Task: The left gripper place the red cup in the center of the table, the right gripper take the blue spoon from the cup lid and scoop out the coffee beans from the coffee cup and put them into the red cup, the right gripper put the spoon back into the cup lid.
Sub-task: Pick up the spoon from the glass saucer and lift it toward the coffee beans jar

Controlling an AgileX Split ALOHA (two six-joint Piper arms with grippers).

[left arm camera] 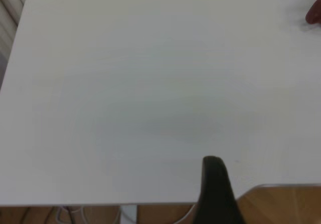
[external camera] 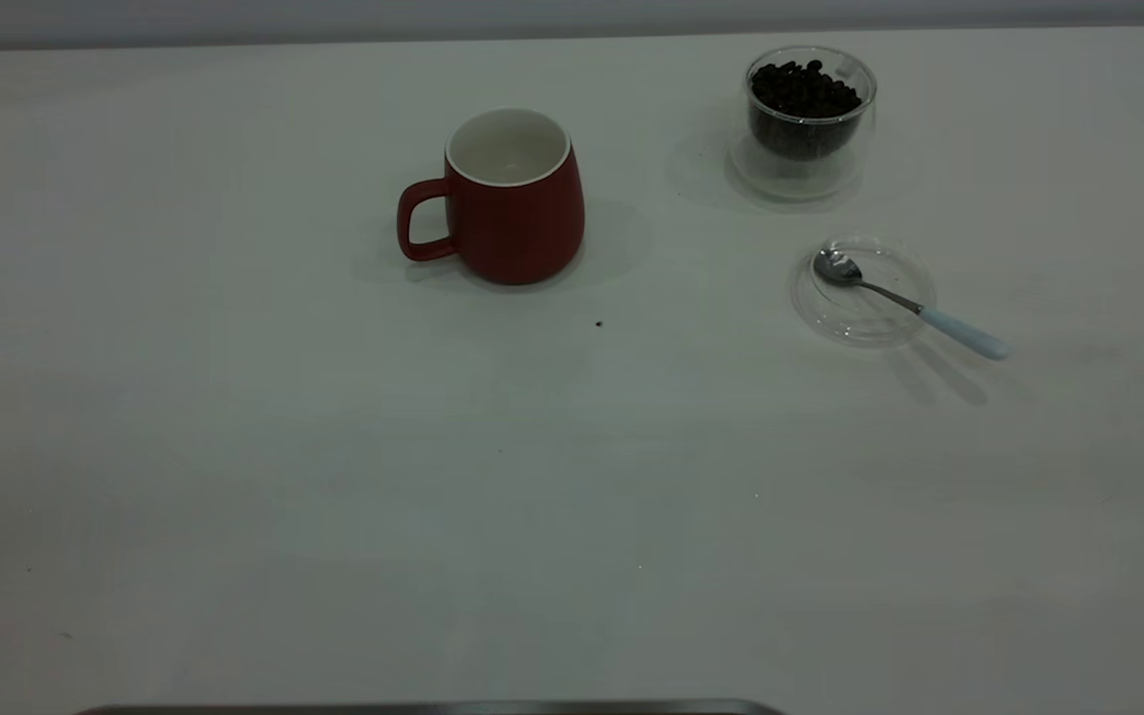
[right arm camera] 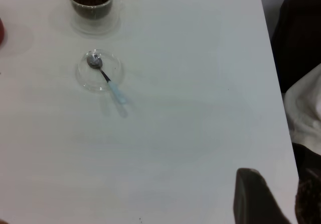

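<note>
So far nothing is in either arm's grasp. On the plain white counter [external camera: 234, 447] the dark red ceramic mug with a white inside [external camera: 512, 199] stands upright toward the far side, handle pointing to the left arm's side, and it looks empty. Well off to the right, the small clear double-walled glass cup [external camera: 802, 124] holds a heap of dark coffee beans [external camera: 802, 91]. Just nearer than it lies the round clear glass lid [external camera: 862, 290], with the teaspoon with a shiny bowl and pale blue handle [external camera: 905, 303] resting in it, bowl inside, handle sticking out over the rim toward the right.

Both arms hang back at the counter's near edge. Only one dark finger of the left end effector [left arm camera: 214, 189] shows, and only one of the right end effector [right arm camera: 253, 196], so I cannot tell whether the left is open or closed, but the right is partly open.

My worry is the spoon: that thin handle lies low, so a grasp could slip, or nudge the light lid along. A heaped scoop could also spill beans crossing between the cups.
</note>
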